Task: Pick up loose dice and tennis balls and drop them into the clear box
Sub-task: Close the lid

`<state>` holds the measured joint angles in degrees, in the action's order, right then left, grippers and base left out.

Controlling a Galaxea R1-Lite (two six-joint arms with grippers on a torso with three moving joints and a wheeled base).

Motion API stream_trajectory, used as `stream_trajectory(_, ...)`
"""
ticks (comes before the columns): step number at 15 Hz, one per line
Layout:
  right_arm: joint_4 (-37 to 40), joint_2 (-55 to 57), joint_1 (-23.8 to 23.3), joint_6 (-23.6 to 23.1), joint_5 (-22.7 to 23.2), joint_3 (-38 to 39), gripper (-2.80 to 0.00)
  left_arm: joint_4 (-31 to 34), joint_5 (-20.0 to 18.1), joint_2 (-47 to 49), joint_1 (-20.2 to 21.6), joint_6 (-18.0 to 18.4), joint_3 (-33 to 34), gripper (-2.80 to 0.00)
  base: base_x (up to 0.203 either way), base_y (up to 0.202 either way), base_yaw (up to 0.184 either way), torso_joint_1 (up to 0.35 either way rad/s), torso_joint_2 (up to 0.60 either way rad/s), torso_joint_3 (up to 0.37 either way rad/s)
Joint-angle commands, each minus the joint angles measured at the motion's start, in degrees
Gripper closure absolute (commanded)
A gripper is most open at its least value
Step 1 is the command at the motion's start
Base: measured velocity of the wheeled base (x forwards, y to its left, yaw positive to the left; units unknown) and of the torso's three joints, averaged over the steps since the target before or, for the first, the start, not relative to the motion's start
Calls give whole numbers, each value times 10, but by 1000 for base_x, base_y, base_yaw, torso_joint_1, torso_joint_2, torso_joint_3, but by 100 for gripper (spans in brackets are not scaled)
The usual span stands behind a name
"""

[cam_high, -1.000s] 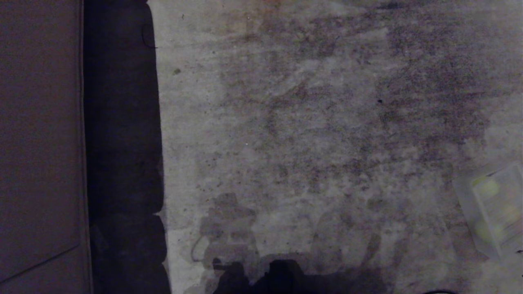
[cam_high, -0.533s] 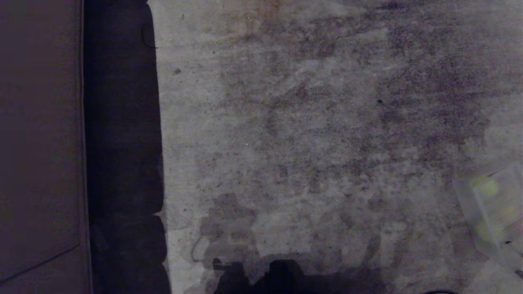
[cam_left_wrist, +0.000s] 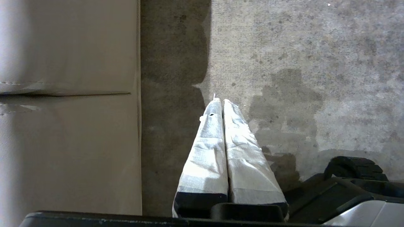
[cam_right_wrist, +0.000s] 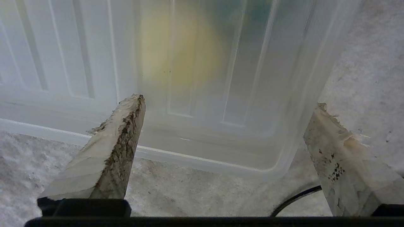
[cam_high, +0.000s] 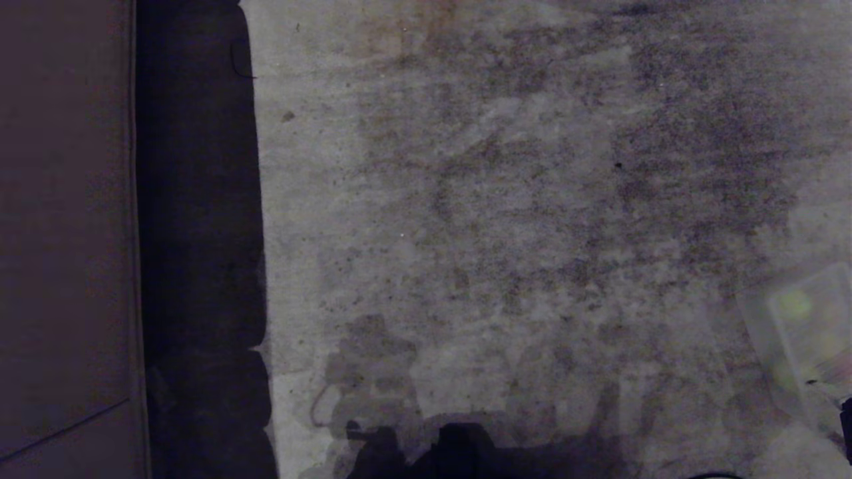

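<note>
At the right edge of your head view, the clear box [cam_high: 809,332] sits on the stained concrete floor [cam_high: 506,219], with a blurry yellow-green tennis ball [cam_high: 794,304] showing through its wall. Your right pincer [cam_right_wrist: 227,126] hangs just beside the box's ribbed side, its taped fingers [cam_right_wrist: 123,132] spread wide and holding nothing. Your left pincer [cam_left_wrist: 222,101] stays parked over the floor near a tan sofa [cam_left_wrist: 69,126], fingers pressed together and empty.

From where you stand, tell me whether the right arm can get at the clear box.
Probably yes: the right gripper hangs just beside the clear box, jaws wide apart and empty, with nothing between them and it.
</note>
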<state>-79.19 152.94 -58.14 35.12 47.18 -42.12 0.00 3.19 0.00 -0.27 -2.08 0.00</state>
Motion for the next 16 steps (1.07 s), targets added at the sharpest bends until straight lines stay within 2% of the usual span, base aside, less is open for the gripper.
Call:
stream_trajectory(1, -4, -2, 7, 3, 3, -7, -280, 0, 0, 1, 0, 0, 1, 0, 0, 0, 0, 0, 0, 0)
stream_trajectory(7, -5, -14, -5, -3, 1, -16, -280, 0, 1, 1, 0, 0, 1, 0, 0, 0, 0, 0, 0, 0)
stream_trajectory(11, -2, -13, -22, -58, -2, -9, -280, 0, 1, 1, 0, 0, 1, 0, 0, 0, 0, 0, 0, 0)
stream_trajectory(16, -1, 2, -36, -69, -3, -16, -280, 0, 0, 1, 0, 0, 1, 0, 0, 0, 0, 0, 0, 0)
